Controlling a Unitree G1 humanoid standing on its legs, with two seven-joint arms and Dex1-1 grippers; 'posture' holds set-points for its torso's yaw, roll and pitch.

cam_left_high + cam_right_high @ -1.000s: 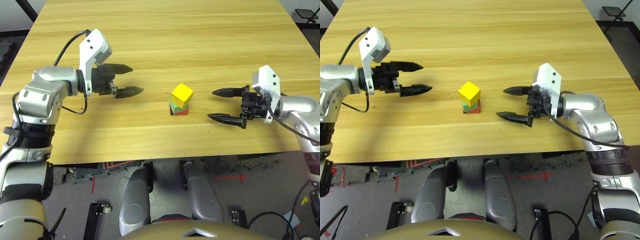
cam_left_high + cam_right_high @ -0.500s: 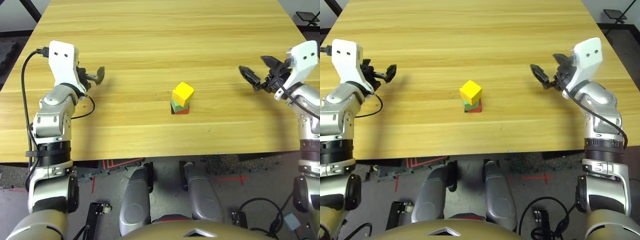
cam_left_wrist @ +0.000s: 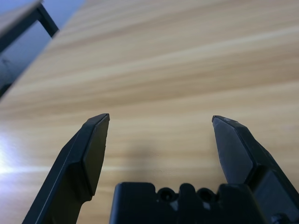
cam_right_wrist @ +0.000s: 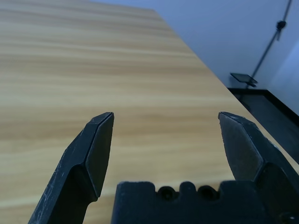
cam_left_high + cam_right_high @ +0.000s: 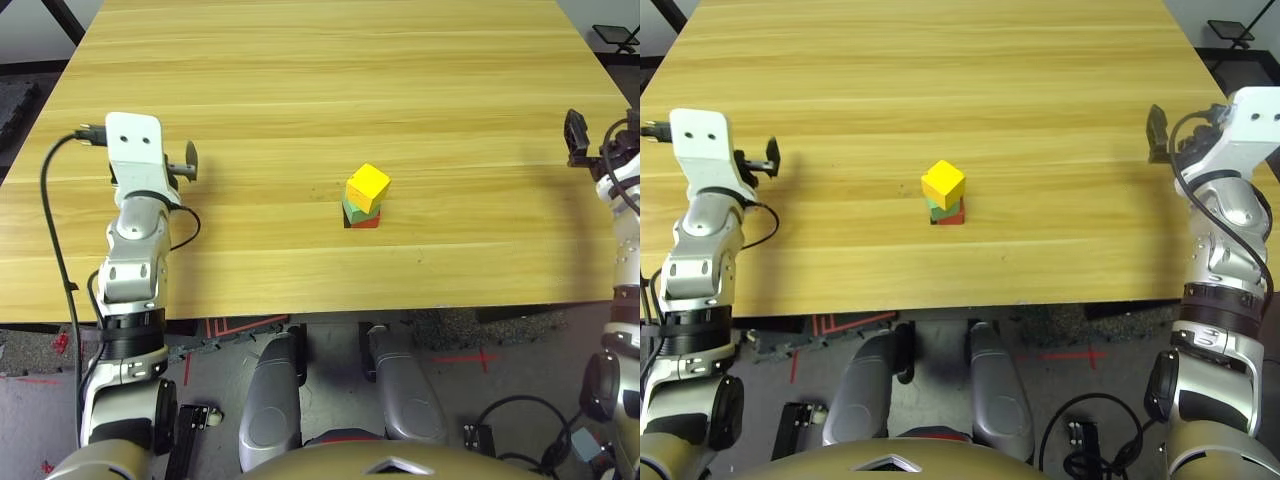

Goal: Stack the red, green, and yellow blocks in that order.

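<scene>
The stack stands near the middle of the tabletop (image 5: pixel 300 60): red block (image 5: pixel 366 221) at the bottom, green block (image 5: pixel 352 208) on it, yellow block (image 5: pixel 367 187) on top, turned askew. Left pincer (image 3: pixel 159 140) and right pincer (image 4: pixel 166 140), both spread wide and empty, hang well apart from the stack on either side.

A lab: wooden table (image 5: pixel 300 80), cables and tape marks on floor (image 5: pixel 455 355).

Yellow block (image 5: pixel 368 185) tops green block (image 5: pixel 350 208), on red block (image 5: pixel 366 221), mid-table.
</scene>
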